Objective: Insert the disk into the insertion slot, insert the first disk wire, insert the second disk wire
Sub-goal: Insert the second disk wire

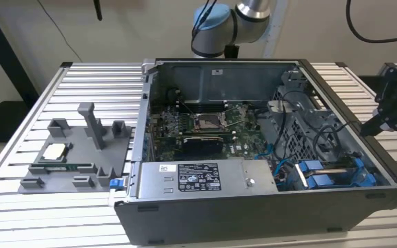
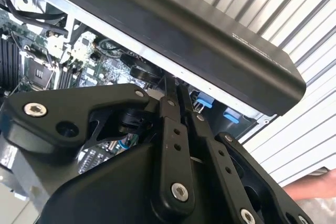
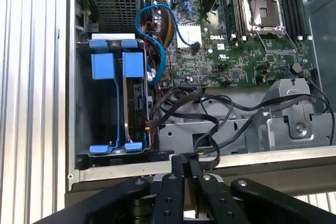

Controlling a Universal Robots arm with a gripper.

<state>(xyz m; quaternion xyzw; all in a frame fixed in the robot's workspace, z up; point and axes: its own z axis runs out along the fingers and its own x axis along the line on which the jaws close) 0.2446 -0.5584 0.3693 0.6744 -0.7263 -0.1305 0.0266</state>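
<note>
The disk (image 3: 137, 103) stands on edge in its blue carrier frame (image 3: 116, 66) inside the drive bay at the case's corner; the exterior view shows that blue frame (image 1: 330, 175) at the lower right of the open case. A blue wire (image 3: 152, 30) loops from beside the bay, and its end (image 3: 194, 48) lies over the motherboard. Black wires (image 3: 210, 108) run close to the disk's side. My gripper (image 3: 185, 165) hovers over the case's side wall (image 2: 210, 35), a little away from the bay, fingers nearly together and holding a black wire. In the exterior view the gripper (image 1: 367, 128) is at the right.
A silver labelled power-supply box (image 1: 205, 178) sits at the case's front next to the bay. A grey fixture (image 1: 74, 150) with small parts lies on the slatted table (image 1: 19, 206) at the exterior view's left. A person's hand (image 2: 310, 188) shows at the table's edge.
</note>
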